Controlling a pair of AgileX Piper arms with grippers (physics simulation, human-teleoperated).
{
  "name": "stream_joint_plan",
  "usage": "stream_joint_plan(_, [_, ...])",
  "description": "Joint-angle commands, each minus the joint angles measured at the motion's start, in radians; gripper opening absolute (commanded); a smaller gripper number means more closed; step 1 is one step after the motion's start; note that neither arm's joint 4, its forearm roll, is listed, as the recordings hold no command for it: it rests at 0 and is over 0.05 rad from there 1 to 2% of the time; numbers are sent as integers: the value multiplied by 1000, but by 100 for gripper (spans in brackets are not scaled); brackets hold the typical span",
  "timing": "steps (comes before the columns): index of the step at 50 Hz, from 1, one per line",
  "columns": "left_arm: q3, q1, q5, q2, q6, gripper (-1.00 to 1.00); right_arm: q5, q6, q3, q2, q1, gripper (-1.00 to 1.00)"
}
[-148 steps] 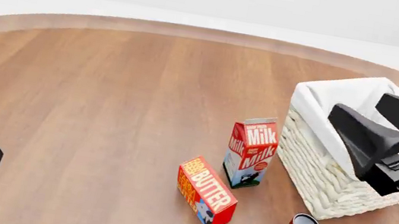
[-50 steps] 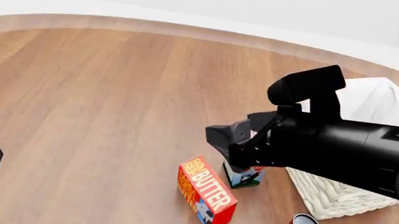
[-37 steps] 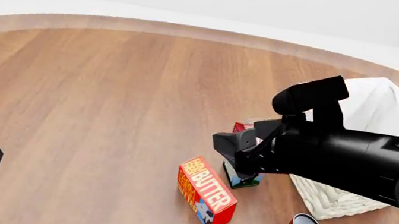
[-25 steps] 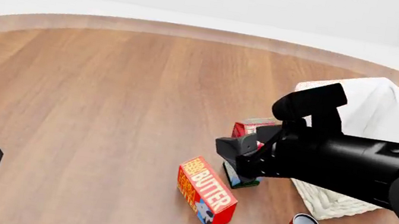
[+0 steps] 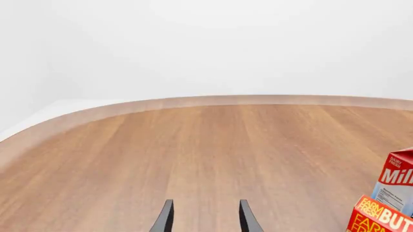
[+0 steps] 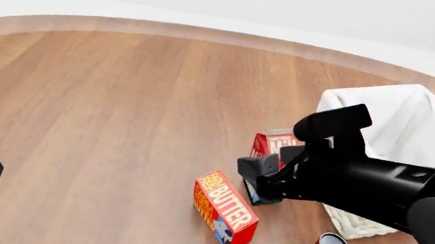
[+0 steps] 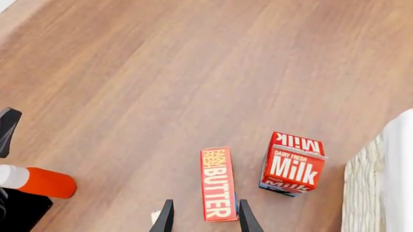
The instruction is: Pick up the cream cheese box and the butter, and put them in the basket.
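Neither item was in the large cream-white wicker basket (image 6: 426, 129) at far right. You had your right hand (image 7: 204, 216), fingers parted and empty, above the red-orange rectangular butter box (image 6: 224, 209) lying on the wooden counter (image 6: 114, 112). Your left hand (image 5: 204, 217) hung open, near left.

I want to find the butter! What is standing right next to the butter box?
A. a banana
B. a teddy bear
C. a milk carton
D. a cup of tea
C: the red and white milk carton stands upright just beside the butter box, which lies flat on the wooden table.
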Motion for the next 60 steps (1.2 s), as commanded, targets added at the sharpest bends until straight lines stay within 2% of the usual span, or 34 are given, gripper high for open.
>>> stream_joint_plan(1, [0,0,0,0,0,100,-37,19,27,14,-4,100])
stream_joint_plan(17, [0,0,0,0,0,100,-99,44,79,38,-13,100])
stream_joint_plan(23, [0,0,0,0,0,100,-68,45,57,28,-17,100])
stream_joint_plan(37, [0,0,0,0,0,100,-101,34,66,62,-38,100])
stream_joint_plan(44, [0,0,0,0,0,100,-151,42,91,95,-38,100])
stream_joint_plan(46, [0,0,0,0,0,100,-140,42,80,95,-40,100])
stream_joint_plan(47, [0,0,0,0,0,100,-197,69,133,145,-26,100])
stream_joint_plan(60, [0,0,0,0,0,100,-235,80,163,157,-14,100])
